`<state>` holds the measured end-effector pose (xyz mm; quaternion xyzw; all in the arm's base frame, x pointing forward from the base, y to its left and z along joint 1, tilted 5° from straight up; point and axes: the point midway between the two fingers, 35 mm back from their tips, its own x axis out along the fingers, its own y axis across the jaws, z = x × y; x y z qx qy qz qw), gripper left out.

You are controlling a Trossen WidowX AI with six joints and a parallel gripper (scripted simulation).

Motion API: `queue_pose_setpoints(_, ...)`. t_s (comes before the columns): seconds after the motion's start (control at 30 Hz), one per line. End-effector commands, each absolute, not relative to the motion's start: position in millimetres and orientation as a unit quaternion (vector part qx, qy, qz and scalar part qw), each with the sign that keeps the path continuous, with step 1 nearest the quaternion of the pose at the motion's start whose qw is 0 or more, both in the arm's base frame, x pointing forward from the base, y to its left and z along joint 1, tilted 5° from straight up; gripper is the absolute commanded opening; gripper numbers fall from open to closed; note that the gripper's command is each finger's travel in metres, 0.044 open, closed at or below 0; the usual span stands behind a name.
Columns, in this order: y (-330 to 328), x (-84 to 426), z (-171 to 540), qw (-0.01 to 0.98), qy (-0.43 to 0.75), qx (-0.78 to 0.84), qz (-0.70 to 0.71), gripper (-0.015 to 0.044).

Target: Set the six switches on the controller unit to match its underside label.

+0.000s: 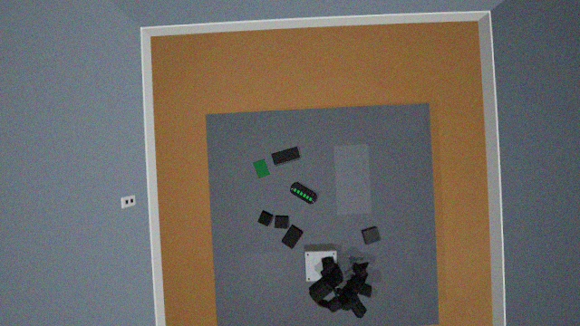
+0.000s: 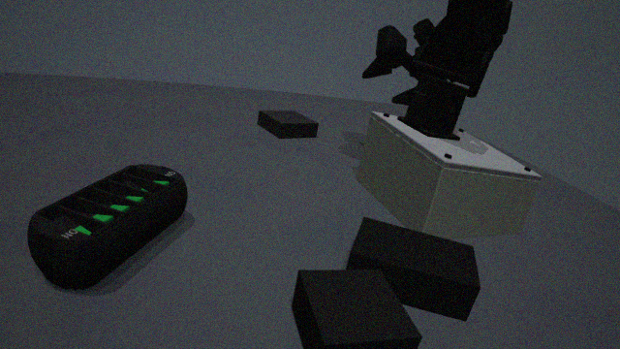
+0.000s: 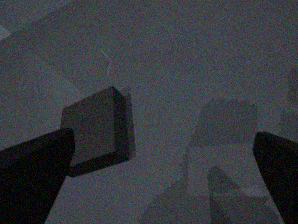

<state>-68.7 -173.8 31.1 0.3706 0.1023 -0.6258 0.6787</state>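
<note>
The dark controller unit sits flat on its base on the bench, switches up. In the exterior view it is at the left; green ends show along one side of its top, one much smaller than the others. The switch settings and numbers are too dim to read surely. The underside label is hidden. My gripper is open and empty, raised above the bench beside the arm's white-topped pedestal, well away from the unit. The unit is outside the wrist view.
A flat dark block lies near the gripper. Dark blocks lie between unit and pedestal. A green board and a long dark block lie beyond the unit. A paler rectangle marks the bench.
</note>
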Motion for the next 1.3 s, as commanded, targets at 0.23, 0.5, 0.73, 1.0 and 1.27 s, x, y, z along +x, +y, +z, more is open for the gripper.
queue_pose_setpoints(0.23,-185.5,-64.3,38.5,0.702,0.128,0.374,-0.593,0.0190)
queue_pose_setpoints(0.5,-215.2,-48.4,53.5,0.748,0.188,0.375,-0.514,0.0000)
queue_pose_setpoints(0.73,-242.7,-26.4,64.3,0.781,0.241,0.369,-0.442,0.0000)
queue_pose_setpoints(1.0,-271.0,11.1,71.4,0.807,0.297,0.363,-0.358,0.0000)
queue_pose_setpoints(1.27,-292.2,58.7,74.9,0.824,0.358,0.343,-0.276,0.0000)
